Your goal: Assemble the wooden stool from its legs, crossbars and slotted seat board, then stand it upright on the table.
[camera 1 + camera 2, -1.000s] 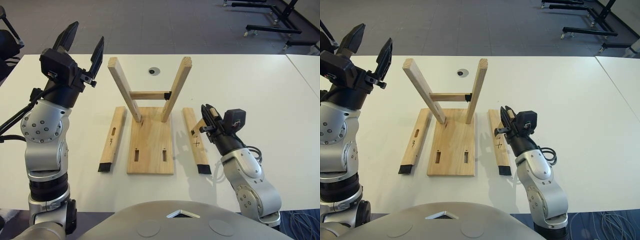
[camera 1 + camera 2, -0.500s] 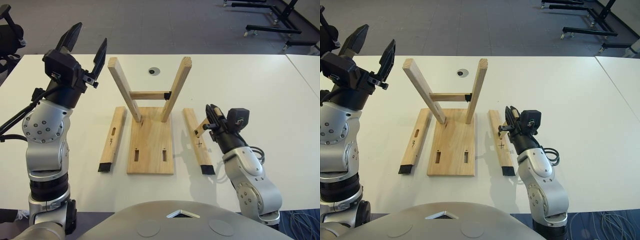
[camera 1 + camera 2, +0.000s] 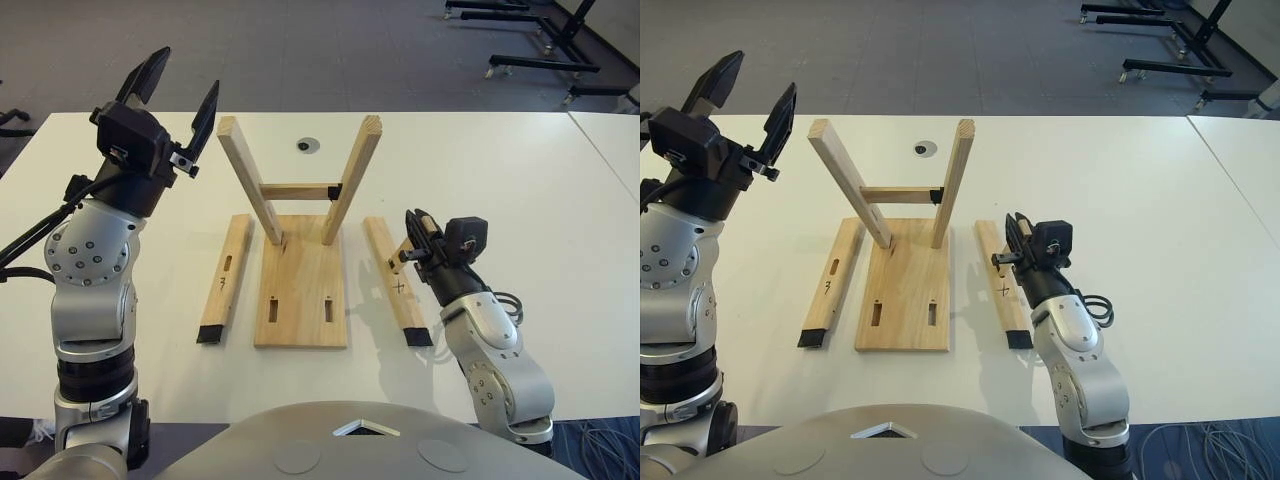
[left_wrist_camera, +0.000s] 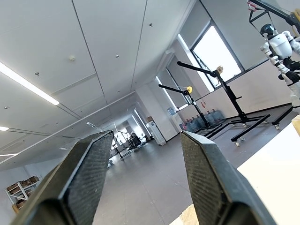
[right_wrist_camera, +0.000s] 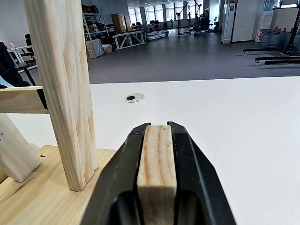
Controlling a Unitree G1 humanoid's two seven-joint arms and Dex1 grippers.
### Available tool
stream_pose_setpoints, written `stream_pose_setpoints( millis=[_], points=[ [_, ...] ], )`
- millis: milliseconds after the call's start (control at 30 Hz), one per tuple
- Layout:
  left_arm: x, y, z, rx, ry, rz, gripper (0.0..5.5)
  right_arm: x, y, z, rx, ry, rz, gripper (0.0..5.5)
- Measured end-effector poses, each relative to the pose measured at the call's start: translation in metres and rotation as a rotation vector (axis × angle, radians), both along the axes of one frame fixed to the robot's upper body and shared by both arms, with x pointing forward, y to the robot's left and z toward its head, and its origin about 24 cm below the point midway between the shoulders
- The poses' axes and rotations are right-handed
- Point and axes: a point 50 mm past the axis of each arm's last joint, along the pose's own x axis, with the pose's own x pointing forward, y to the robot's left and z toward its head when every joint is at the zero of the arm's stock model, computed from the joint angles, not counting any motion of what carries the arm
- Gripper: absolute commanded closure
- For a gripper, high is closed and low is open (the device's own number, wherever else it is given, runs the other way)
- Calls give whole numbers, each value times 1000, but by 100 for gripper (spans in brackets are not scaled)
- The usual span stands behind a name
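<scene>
Holding crossbar point(image 5: 157, 164) clamped in right gripper point(image 3: 418, 236), low over tabletop point(image 3: 520, 180), just right of loose leg point(image 3: 397, 285). Lies flat beside seat board point(image 3: 300, 300), long axis running near-to-far; probably calls for a short downward push, crossbar end-on into its upper face. With left gripper point(image 3: 183, 84) spread wide, raised, well apart.

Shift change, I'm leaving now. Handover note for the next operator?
Left tool: open, empty, raised above the table, left side.
Right tool: shut on a short crossbar, by the right loose leg.
Done: seat board flat, two standing legs in its far slots, joined by the fitted crossbar.
Left loose leg lies beside the board.
To do: join loose legs with the held crossbar, fit near slots, stand stool upright.
</scene>
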Motion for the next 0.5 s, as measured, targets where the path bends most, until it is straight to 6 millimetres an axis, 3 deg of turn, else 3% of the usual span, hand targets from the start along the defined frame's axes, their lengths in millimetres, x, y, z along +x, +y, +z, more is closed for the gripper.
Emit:
stream_pose_setpoints(
  millis=[233,500],
  points=[
    [-1,-3,-4,17,1,9,289,4,-5,1,-147,-27,52,511],
    [-9,-14,-16,-28,-19,70,289,33,-38,5,-178,16,75,511]
  ],
)
